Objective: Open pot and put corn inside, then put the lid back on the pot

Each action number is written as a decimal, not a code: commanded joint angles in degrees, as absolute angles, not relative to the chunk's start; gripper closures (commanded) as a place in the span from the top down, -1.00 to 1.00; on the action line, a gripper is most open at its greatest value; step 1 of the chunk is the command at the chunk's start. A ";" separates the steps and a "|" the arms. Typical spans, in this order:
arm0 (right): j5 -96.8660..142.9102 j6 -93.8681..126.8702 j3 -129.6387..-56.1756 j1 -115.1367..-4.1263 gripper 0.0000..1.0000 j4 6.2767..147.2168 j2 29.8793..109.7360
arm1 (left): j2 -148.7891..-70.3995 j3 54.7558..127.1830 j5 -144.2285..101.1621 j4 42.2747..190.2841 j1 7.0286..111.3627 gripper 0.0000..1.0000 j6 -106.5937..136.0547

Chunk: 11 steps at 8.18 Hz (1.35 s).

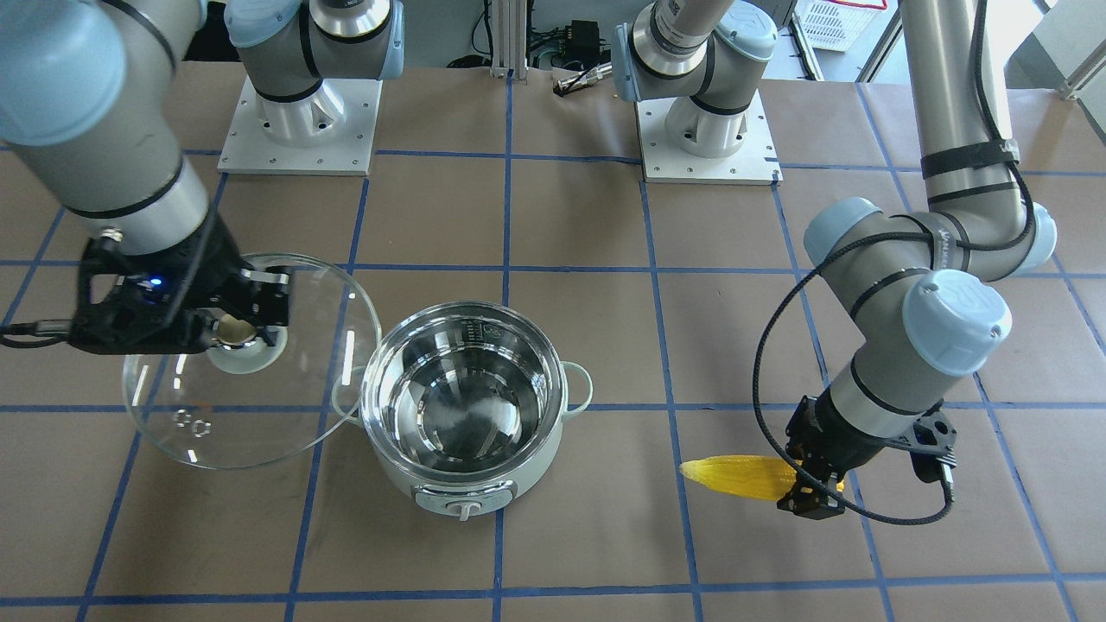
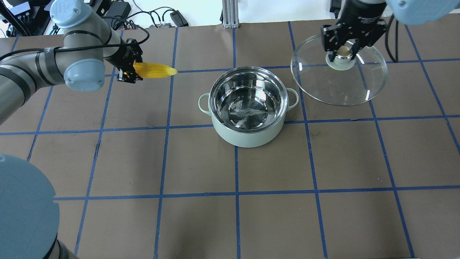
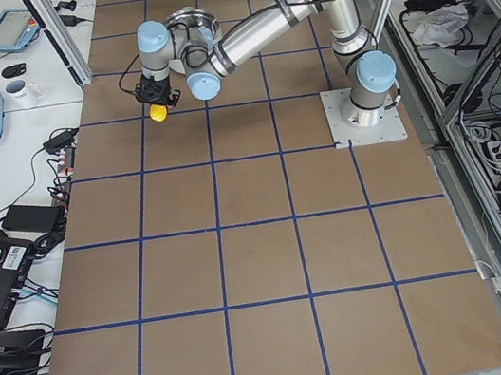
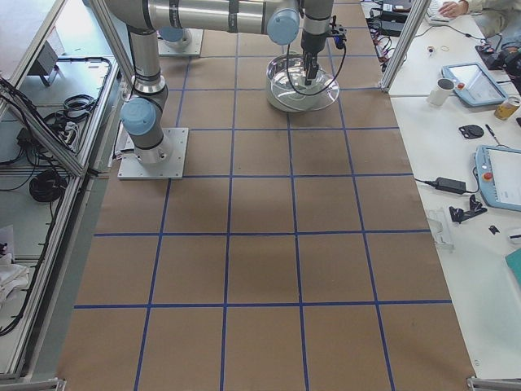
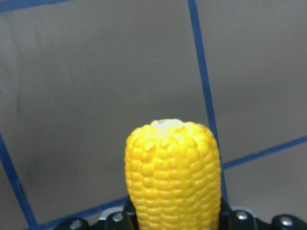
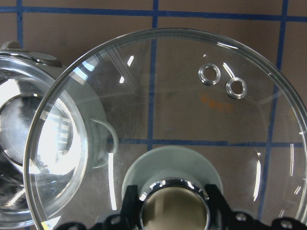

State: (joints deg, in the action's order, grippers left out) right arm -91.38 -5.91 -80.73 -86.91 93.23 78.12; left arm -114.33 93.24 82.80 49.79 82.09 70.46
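The mint-green pot [image 2: 248,138] stands open at the table's middle, its steel inside bare; it also shows in the front view [image 1: 536,466]. My left gripper [image 2: 131,71] is shut on the blunt end of the yellow corn [image 2: 154,70], held about level, its tip pointing at the pot from the left. The corn fills the lower middle of the left wrist view [image 5: 172,177]. My right gripper [image 2: 343,52] is shut on the knob [image 6: 172,201] of the glass lid [image 2: 339,82], held about level to the right of the pot. In the front view the lid [image 1: 259,406] hangs beside the pot's rim.
The table is brown paper with a blue tape grid [image 2: 237,194]. The two arm bases [image 1: 298,121] stand at the robot's edge. A side bench with tablets and a mug [image 4: 444,90] lies beyond the table.
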 commanded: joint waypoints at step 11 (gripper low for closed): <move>-93.69 -25.05 -82.09 -72.42 -1.00 88.77 80.95 | -113.90 93.78 83.23 43.06 110.04 -0.08 90.79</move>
State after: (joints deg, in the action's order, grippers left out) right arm -93.54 -25.04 -82.08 -72.49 88.87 80.93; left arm -112.43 93.66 83.23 42.92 109.62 90.54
